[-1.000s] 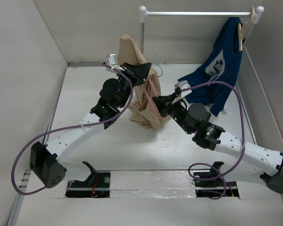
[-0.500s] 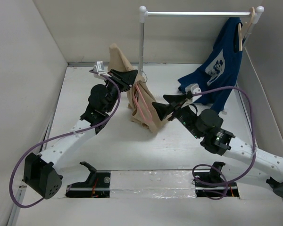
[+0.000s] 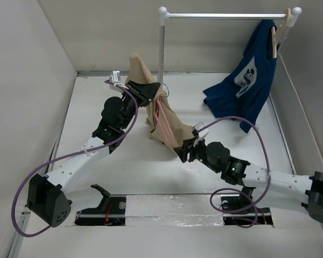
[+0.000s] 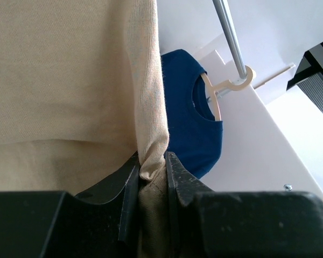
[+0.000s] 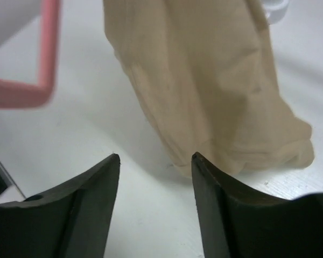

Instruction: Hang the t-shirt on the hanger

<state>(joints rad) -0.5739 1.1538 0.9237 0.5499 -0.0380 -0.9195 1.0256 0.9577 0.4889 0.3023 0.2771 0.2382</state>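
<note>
The tan t-shirt (image 3: 151, 115) hangs bunched above the table, and my left gripper (image 3: 147, 90) is shut on a fold near its top. In the left wrist view the fabric (image 4: 70, 80) fills the left side and the left gripper (image 4: 151, 171) pinches a ribbed edge. The pink hanger (image 3: 164, 122) lies along the shirt's front, partly buried in folds. My right gripper (image 3: 181, 151) stands open low by the shirt's bottom end, holding nothing. The right wrist view shows the right gripper (image 5: 156, 158) open over bare table, the t-shirt (image 5: 204, 80) just beyond and a corner of the hanger (image 5: 43, 70) at left.
A dark blue t-shirt (image 3: 247, 80) on a wooden hanger (image 3: 277, 35) hangs from the metal rail (image 3: 226, 15) at the back right, its hem on the table. The rail's post (image 3: 162, 48) stands right behind the tan shirt. White walls enclose the table.
My right gripper opened, let go at the hanger and shirt, then drew back toward the near side and down. The left gripper shifted slightly left with the shirt.
</note>
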